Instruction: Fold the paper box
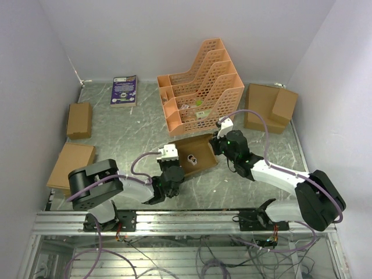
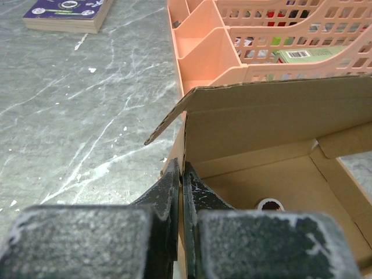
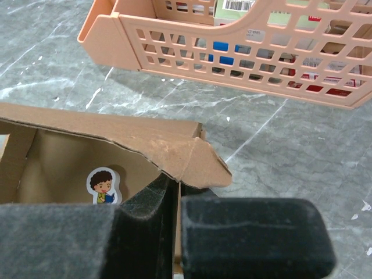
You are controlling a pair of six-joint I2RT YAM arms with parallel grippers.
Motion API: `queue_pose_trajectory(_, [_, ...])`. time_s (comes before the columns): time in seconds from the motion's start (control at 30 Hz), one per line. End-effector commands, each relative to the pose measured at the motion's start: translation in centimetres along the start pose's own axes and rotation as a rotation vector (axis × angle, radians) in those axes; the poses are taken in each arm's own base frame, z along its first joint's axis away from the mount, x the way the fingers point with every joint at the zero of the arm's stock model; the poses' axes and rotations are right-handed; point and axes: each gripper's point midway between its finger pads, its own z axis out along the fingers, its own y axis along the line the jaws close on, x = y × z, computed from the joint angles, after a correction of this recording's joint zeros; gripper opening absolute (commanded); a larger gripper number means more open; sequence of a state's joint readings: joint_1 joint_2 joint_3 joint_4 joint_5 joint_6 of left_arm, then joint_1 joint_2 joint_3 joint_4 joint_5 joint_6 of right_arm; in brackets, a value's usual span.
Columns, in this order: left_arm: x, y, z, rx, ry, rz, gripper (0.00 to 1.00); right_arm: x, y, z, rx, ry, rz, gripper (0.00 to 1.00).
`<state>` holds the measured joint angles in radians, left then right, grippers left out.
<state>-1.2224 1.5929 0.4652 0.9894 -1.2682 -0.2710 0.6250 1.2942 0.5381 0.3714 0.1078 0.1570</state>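
While the paper box (image 1: 197, 152) stands half-formed between the two arms, the left pincer (image 2: 182, 174) is clamped tight on the upper edge of its left wall, and the right pincer (image 3: 177, 185) is pinched shut on the right wall, just under a bent corner flap. Just beyond both pincers the orange file rack (image 1: 200, 87) stands near the box's far edge, leaving only a narrow strip. Bare worktop (image 1: 128, 133) spreads wide to the left of the left pincer.

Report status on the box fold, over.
Left gripper shut on paper box, left end. Right gripper shut on its right end. Walls up, top open. Orange file rack close behind.
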Motion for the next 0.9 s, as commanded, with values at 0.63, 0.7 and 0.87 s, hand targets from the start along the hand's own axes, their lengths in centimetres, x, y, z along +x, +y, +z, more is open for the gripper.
queue_pose_trajectory(0.63, [-1.3,-5.2,3.2,0.095,0.111,-0.266,0.07,-0.2,4.4,-0.7,-0.185,0.016,0.05,0.0])
queue_pose_trajectory(0.7, [-1.0,-4.9,3.0,0.092,0.129,-0.263,0.07,-0.1,4.4,-0.7,-0.185,0.019,0.052,0.0])
queue_pose_trajectory(0.87, [0.6,-3.9,2.1,0.092,0.151,-0.266,0.07,0.2,4.4,-0.8,-0.188,0.033,0.047,0.0])
